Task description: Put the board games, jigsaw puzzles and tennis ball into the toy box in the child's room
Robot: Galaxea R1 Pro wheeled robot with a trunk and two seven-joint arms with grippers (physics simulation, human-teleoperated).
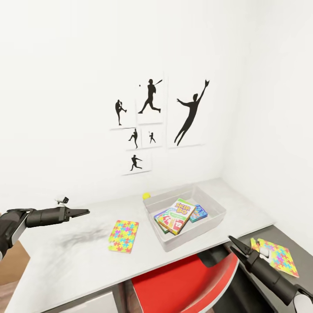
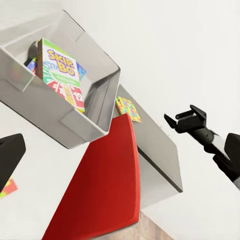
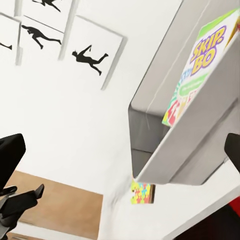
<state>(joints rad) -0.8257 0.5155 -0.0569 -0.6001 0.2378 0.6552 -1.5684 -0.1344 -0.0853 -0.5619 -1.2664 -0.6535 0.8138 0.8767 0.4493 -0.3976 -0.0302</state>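
The toy box [image 1: 217, 217] stands on the table [image 1: 65, 261] and holds the three board games: the pale-green one [image 1: 181, 211] on top, the small blue one [image 1: 200, 213] beside it, and a green-orange-red one [image 1: 161, 218] underneath. The tennis ball [image 1: 147, 196] lies on the table just behind the box's far left corner. One jigsaw puzzle [image 1: 123, 236] lies flat on the table left of the box. The other jigsaw puzzle [image 1: 278, 257] lies on the lower dark desk at the right. My left gripper [image 1: 83, 212] hovers open and empty over the table's left part. My right gripper [image 1: 240, 248] is open and empty beside the second puzzle.
A red chair [image 1: 187, 282] is tucked under the table's front edge, between my arms. The dark-grey side desk [image 1: 300, 248] adjoins the table at the right wall. Black sports silhouettes [image 1: 150, 121] hang on the white wall behind.
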